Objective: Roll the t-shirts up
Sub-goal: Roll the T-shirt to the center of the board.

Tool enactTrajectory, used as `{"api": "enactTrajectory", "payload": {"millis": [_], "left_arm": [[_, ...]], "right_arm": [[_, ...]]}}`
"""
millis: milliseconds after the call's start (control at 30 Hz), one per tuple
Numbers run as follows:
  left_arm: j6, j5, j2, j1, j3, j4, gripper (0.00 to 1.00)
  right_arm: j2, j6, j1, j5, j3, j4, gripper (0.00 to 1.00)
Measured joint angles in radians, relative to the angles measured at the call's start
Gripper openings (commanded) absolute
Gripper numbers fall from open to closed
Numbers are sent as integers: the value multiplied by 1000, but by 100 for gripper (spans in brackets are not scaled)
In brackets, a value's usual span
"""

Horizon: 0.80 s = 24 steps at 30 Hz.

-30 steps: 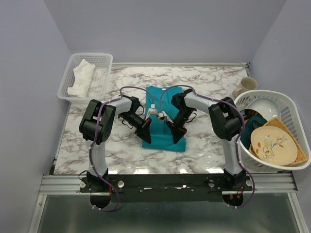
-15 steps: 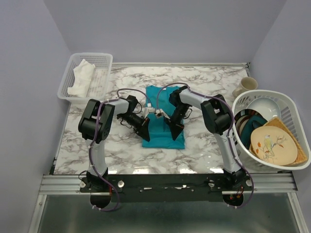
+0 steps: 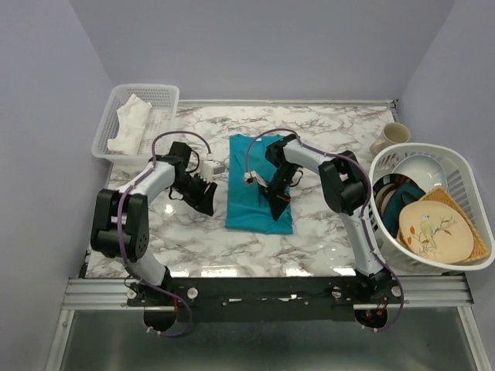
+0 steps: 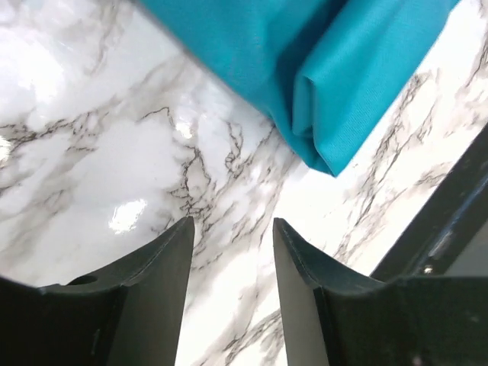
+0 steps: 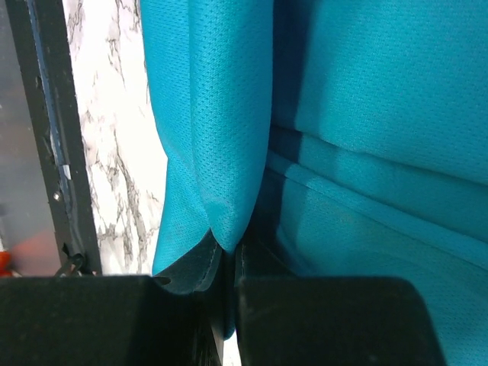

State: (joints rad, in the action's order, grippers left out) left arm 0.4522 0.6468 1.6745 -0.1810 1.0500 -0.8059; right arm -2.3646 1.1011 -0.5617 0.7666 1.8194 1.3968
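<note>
A teal-blue t-shirt (image 3: 251,182) lies folded into a long strip on the marble table (image 3: 325,239). My right gripper (image 3: 275,202) is over its near right part, shut on a fold of the t-shirt (image 5: 217,152) that hangs from between the fingers. My left gripper (image 3: 207,199) stands open to the left of the shirt, off the cloth, with bare marble between its fingers (image 4: 168,267). A folded corner of the t-shirt (image 4: 335,84) lies ahead of them in the left wrist view.
A white basket (image 3: 108,139) holding a white cloth (image 3: 130,122) sits at the back left. At the right stands a white basket (image 3: 464,263) with a bowl and plates (image 3: 435,229), and a beige mug (image 3: 390,139) behind it.
My left gripper has let go of the shirt, opened and swung left off the cloth. The right gripper has shifted slightly left and back, still gripping the fold.
</note>
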Motion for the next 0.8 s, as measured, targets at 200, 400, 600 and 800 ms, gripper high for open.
{"api": "enactTrajectory", "payload": {"millis": [200,400,600,800], "left_arm": [[190,-29,-330,-23,-183,76,70],[396,-47,-756,-216,-503,351,74],[459,-74,-869,-372,-644,507,74],[460,-124,-898,-531,-683,613,72]], "right_arm": [[6,-53,-24,-29,-36,7,8],[35,-46,-39,-54,-74,8,6],[38,-28,-42,-69,-36,-10,5],[44,-3,-56,-69,-36,-18,6]]}}
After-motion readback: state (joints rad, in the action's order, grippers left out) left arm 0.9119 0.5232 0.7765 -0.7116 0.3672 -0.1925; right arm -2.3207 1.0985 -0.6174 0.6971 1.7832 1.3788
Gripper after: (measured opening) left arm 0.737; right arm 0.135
